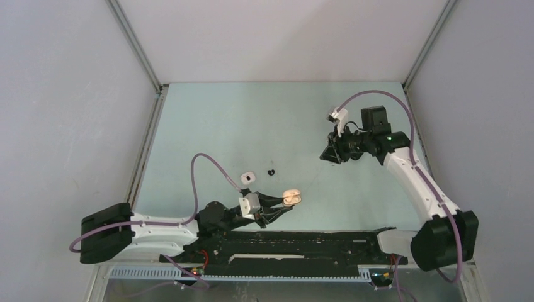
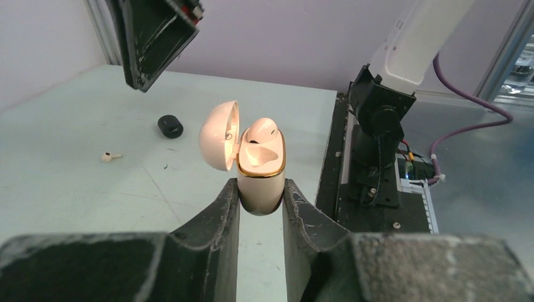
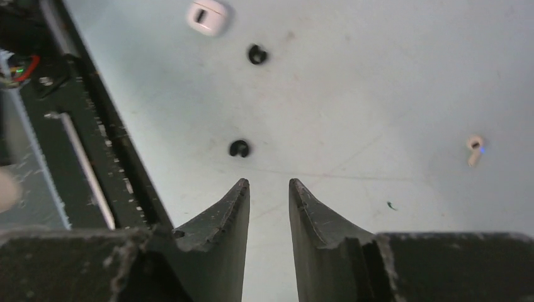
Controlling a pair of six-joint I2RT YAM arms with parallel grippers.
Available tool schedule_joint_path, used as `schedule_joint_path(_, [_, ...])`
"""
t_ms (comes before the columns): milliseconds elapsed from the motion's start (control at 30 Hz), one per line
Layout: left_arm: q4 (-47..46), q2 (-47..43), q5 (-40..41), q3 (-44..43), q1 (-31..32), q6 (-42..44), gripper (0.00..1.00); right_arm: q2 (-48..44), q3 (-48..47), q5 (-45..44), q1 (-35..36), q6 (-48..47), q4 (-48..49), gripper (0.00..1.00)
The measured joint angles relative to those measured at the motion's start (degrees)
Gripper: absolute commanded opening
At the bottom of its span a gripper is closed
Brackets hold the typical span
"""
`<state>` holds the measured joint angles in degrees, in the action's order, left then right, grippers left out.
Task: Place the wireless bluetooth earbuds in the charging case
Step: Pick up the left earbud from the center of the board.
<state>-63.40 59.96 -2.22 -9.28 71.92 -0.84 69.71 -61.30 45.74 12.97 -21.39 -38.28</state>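
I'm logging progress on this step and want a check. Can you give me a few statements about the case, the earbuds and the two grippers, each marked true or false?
1. The left gripper grips the beige charging case, whose lid is open. True.
2. The right gripper holds an earbud. False: its fingers are apart with nothing between them.
3. A seated earbud sits in the held case. True.
4. The black earbuds are inside the white case. False: both lie loose on the table, apart from the white case.
5. A stemmed beige earbud lies loose on the table. True.
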Motion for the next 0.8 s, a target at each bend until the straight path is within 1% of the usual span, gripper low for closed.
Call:
schedule_joint_path(133, [3.67, -2.49, -1.01, 0.07, 0.17, 0.0, 0.0, 4.81, 0.63, -5.79, -1.11, 0.63, 2.51, 0.32])
schedule_joint_path(267, [7.32, -4.98, -1.81, 0.07, 0.2, -0.02, 0.0, 10.27, -0.72, -13.4, -1.22, -0.13, 5.38, 0.29])
schedule_joint_path(400, [8.94, -6.69, -2.36, 0.07, 0.22, -0.26, 0.0, 21.68, -6.97, -20.28, -1.84, -0.5, 7.02, 0.25])
schedule_joint_path(533, [9.86, -7.56, -2.47, 0.07, 0.22, -0.79, 0.0, 33.86, -14.78, -26.4, -2.38, -0.52, 7.02, 0.24])
schedule_joint_path(633, [10.51, -8.37, -2.47, 0.17, 0.22, -1.31, 0.0, 40.48, -20.17, -29.07, -2.58, -0.46, 5.44, 0.28])
schedule_joint_path(733, [11.43, -9.55, -2.34, 0.17, 0.22, -2.03, 0.0, 42.82, -22.67, -29.77, -2.49, 0.02, 3.98, 0.4])
schedule_joint_path(800, [11.98, -10.58, -2.12, 0.17, 0.22, -2.29, 0.0, 42.91, -23.78, -30.14, -2.23, 0.66, 2.75, 0.44])
